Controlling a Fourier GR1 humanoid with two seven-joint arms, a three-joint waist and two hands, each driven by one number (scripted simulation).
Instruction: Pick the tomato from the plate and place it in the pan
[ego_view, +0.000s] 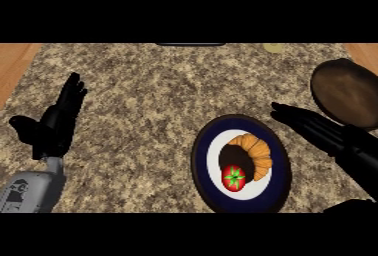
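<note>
A: Red tomato (234, 178) near plate's (202, 150) front rim, touching dark brown round item. Round, smooth, probably slippery, soft; best taken across its sides.

B: Right hand (314, 127) just beyond plate's right rim, fingers straight, holding nothing. Left hand (55, 122) resting open near counter's left edge. Pan (347, 92) at far right corner.

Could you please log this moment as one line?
tomato on plate | right hand open, beside plate | pan empty | left hand resting
</note>
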